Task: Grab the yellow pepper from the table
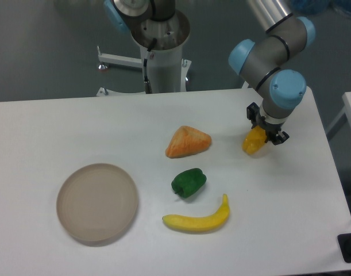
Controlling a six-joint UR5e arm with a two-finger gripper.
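One view only: my gripper [261, 137] is clenched around the yellow pepper [254, 142], near the right edge of the table [37, 132]. Only its top looks pinched; being glossy and tapered, I judge it could slip out as I lift.

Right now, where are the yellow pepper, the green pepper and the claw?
yellow pepper [253, 142], fixed camera view, on its glossy body just below the claw.
green pepper [188, 182], fixed camera view, on the middle of its body.
claw [267, 133], fixed camera view, between its fingertips at the pepper's top.
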